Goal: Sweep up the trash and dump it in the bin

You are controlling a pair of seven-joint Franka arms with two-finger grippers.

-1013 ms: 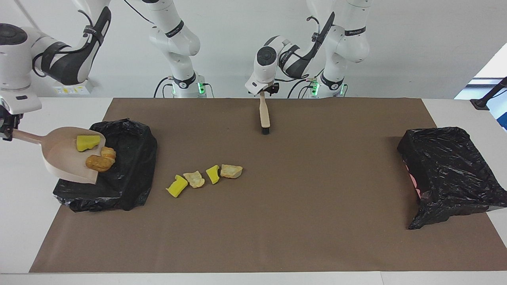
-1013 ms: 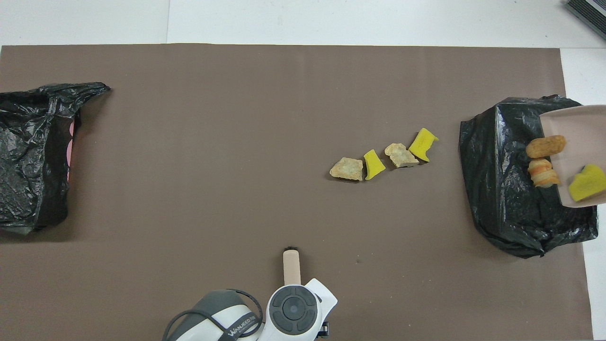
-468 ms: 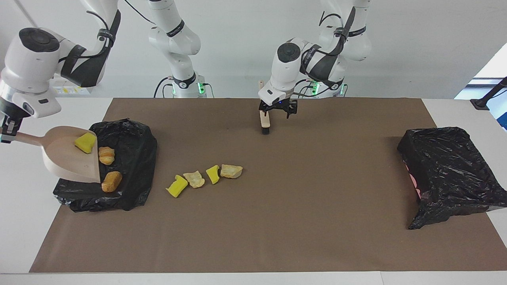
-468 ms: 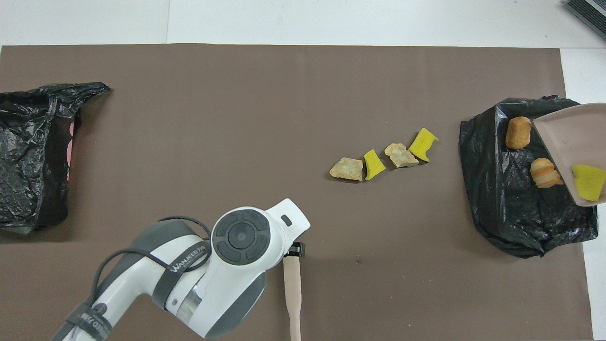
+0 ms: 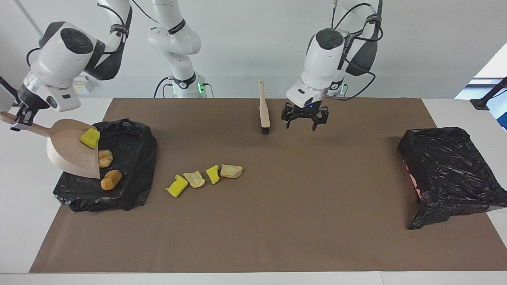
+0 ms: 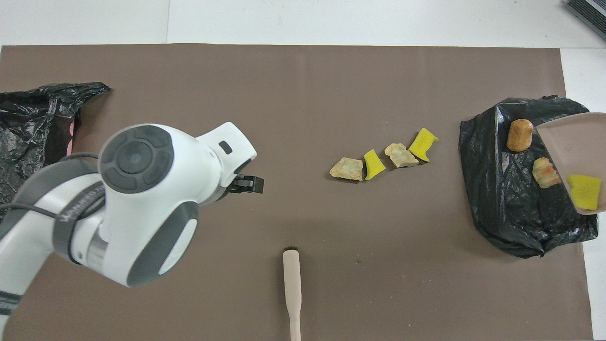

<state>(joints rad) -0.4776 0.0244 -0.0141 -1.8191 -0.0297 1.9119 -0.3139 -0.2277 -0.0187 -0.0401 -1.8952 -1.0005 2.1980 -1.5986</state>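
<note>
— While the right gripper (image 5: 18,120) clamps the handle of the dustpan (image 5: 69,152), where does the trash sit?
— Split three ways. One yellow sponge piece (image 5: 90,138) lies in the tilted dustpan, at its lip, above the black-lined bin (image 5: 134,174) at the right arm's end of the table. Two tan bread lumps (image 5: 111,179) lie in that bin, just beside the pan's edge.
— And the rest?
— Four pieces in a row (image 5: 204,176) on the brown mat (image 5: 277,221), near that bin toward the table's middle: yellow, tan, yellow, tan, the last two touching.
— How about the left gripper (image 5: 304,122)?
— Its fingers are spread wide, holding nothing. It hangs over the mat just beside the brush (image 5: 264,113), which lies on the mat, apart from the fingers. The row of trash is well apart from this gripper, toward the right arm's end.
— Is another bin in sight?
— Yes, a second black-lined bin (image 5: 451,174) sits at the left arm's end.
</note>
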